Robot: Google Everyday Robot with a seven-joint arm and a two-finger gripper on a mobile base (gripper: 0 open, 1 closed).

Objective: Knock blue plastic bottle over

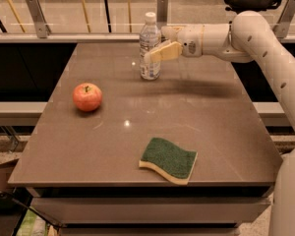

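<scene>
The blue plastic bottle (149, 38), clear and ribbed with a white cap and a pale label, stands upright at the far middle of the table. My gripper (155, 45) reaches in from the right at the bottle's mid height. It is open, with the near tan finger (163, 51) crossing in front of the bottle's right side and the far finger behind it. I cannot tell whether the finger touches the bottle.
A red apple (87, 97) sits at the left middle of the brown table (221, 127). A green sponge (168, 160) lies near the front edge. A railing with metal posts (35, 14) runs behind the table. My white arm (265, 43) spans the right side.
</scene>
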